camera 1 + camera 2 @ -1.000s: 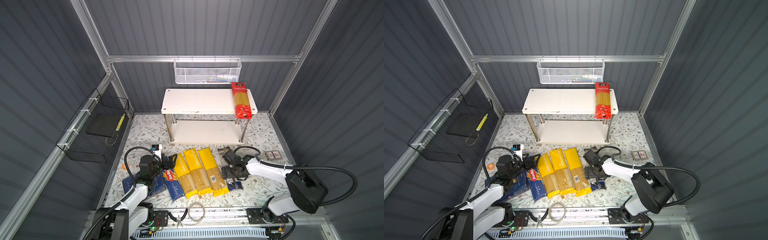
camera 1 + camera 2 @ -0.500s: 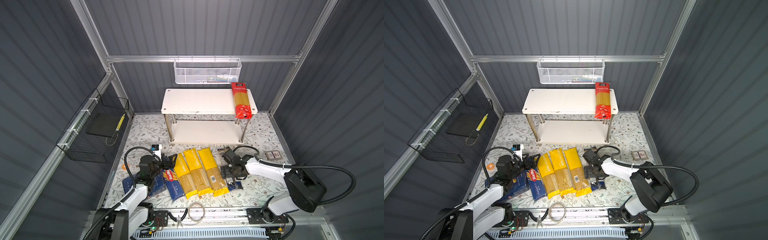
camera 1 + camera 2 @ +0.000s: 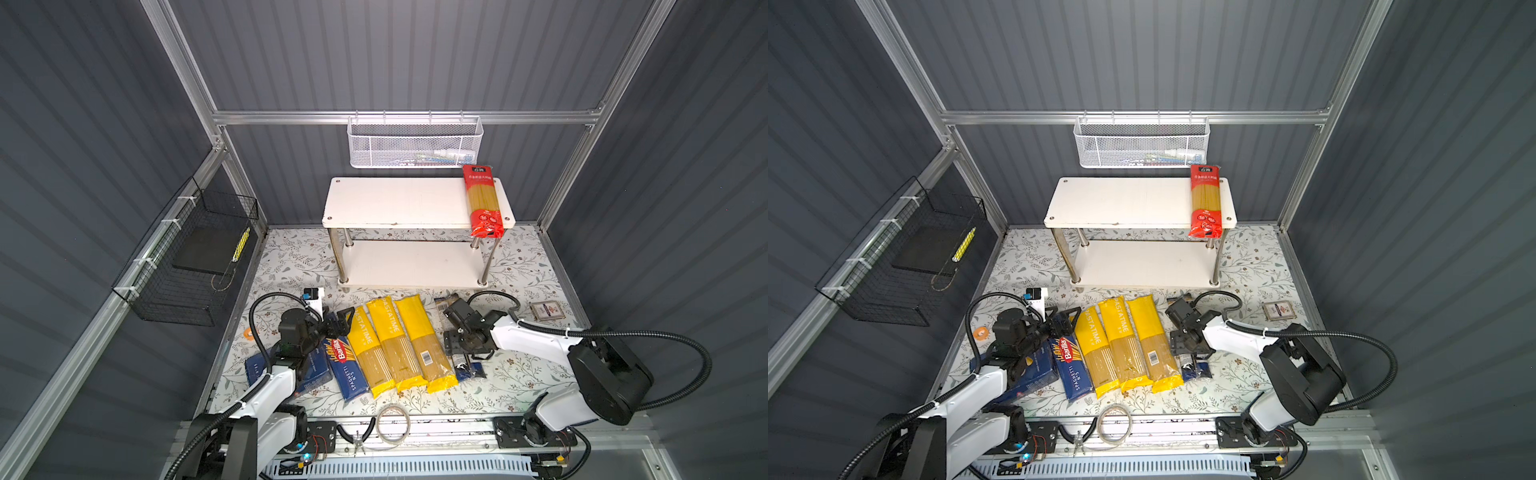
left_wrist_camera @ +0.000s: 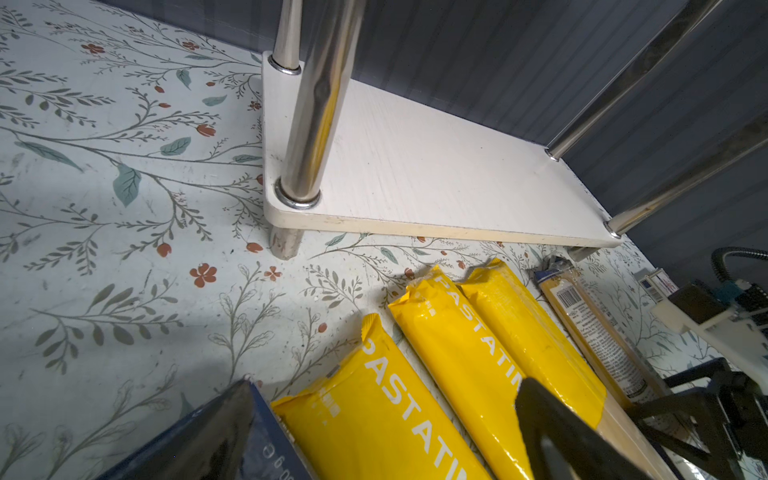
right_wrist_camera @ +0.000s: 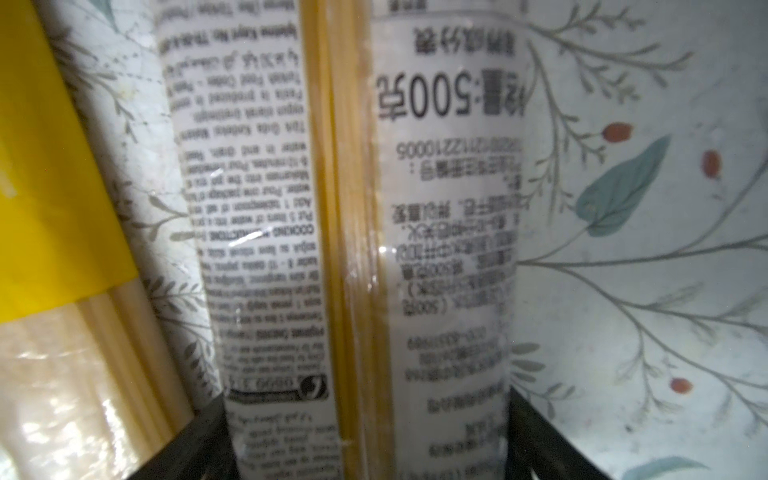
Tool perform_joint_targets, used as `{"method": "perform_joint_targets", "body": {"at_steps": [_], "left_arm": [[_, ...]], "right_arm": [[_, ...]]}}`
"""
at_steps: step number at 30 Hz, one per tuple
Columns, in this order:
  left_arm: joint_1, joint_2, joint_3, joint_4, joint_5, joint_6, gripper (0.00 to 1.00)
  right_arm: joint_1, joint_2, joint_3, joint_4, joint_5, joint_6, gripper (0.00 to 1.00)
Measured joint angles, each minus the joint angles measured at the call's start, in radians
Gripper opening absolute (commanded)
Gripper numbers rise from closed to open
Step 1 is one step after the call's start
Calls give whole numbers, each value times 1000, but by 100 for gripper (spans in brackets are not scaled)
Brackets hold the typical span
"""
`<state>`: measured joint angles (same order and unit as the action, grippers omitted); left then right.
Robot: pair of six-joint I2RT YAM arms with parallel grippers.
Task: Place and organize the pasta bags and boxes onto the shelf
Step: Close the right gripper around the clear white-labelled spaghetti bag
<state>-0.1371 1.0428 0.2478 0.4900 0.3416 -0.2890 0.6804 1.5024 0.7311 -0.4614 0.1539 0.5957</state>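
Yellow bags (image 3: 390,345): three are lying side by side on the tabletop (image 3: 519,374), lower middle in both top views. Left of them, the narrow SPAGHETTI box (image 3: 347,368) and the wide box (image 3: 1042,372) are lying flat. The left end effector (image 3: 340,321) is sitting at the narrow box's far end, fingers spread, gripping nothing. On the bags' right, the right end effector (image 5: 365,440) is straddling the clear bag (image 5: 345,208). Its fingers are resting at the bag's two edges; cannot tell whether they are squeezing. Farther back, the shelf (image 3: 395,203) is standing at frame centre. The red bag (image 3: 482,199) is lying across the right end of its upper board, near end overhanging.
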Motion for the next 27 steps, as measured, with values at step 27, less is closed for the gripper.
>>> {"method": "perform_joint_targets", "body": {"at_steps": [27], "left_arm": [[0, -7, 0, 7, 32, 0, 100]], "right_arm": [[1, -57, -72, 99, 27, 67, 67]]}}
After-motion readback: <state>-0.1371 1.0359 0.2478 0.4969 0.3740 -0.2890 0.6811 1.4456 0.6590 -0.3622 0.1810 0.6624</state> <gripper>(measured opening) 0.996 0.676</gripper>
